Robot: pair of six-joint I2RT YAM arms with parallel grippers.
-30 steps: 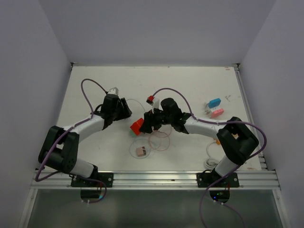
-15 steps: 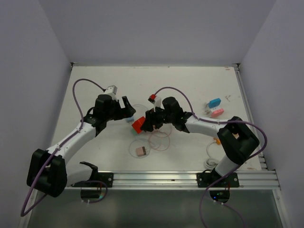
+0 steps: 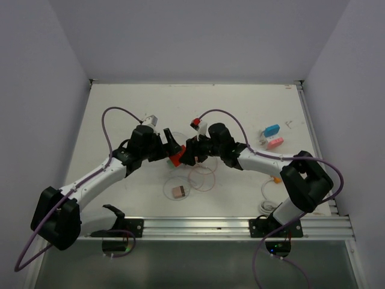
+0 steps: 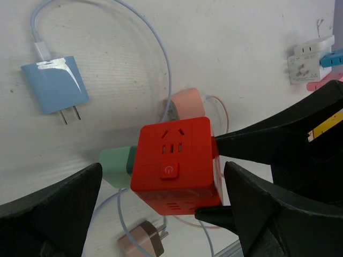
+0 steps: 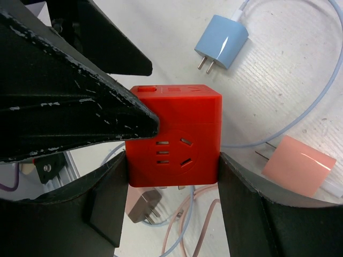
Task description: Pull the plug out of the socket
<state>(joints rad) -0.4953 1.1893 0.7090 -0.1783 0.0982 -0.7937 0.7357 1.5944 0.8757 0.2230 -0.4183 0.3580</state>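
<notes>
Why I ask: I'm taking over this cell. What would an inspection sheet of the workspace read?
Surface: white table, no spills seen.
Job's things: red socket cube, green plug seated in its side.
Clutter: blue charger, pink charger, brown adapter, all unplugged.
End effectors: left end effector open, astride the cube; right end effector shut on it.
Cables: thin charger cords looped on table; purple arm cables.
Surroundings: plain walls, near-edge metal rail.

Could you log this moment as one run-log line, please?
right gripper: shut on red socket cube | left gripper: open, flanking cube | green plug: in socket
</notes>
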